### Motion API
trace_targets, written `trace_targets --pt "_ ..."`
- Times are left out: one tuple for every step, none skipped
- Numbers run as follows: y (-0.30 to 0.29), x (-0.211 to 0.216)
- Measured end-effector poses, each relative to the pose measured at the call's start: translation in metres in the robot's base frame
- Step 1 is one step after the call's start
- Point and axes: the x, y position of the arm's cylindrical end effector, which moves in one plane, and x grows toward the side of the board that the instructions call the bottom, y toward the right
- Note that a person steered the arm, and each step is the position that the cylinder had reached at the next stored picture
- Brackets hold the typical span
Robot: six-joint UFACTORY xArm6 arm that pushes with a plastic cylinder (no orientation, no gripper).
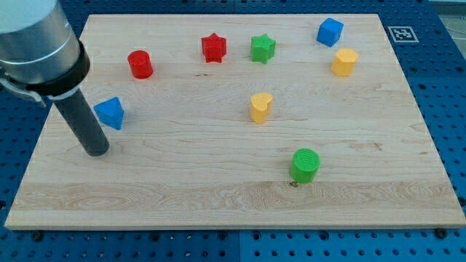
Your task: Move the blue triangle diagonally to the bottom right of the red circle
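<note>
Jaws: none visible (rod only). My tip on worktop, just below-left of blue triangle; arm cropped at view's top-left.

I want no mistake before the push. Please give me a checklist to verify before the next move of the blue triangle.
1. My tip is beside the blue triangle, below-left, apart: ok.
2. Tip touches the triangle: not ok, a gap shows.
3. Spot lower right of the red circle is bare wood: ok.
4. Tip on the correct side for pushing rightward: ok.
5. Red star and yellow block away from the path: ok.
</note>
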Motion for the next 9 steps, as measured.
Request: trace_targets --pt "-0.015 -0.022" --pt "-0.021 -0.04" --pt "-0.019 -0.051" --pt "0.001 -0.052" --pt "0.022 -0.052" --pt "0.031 -0.054" --pt "0.029 -0.069" --pt "0.029 -0.085" --pt "0.045 -0.086"
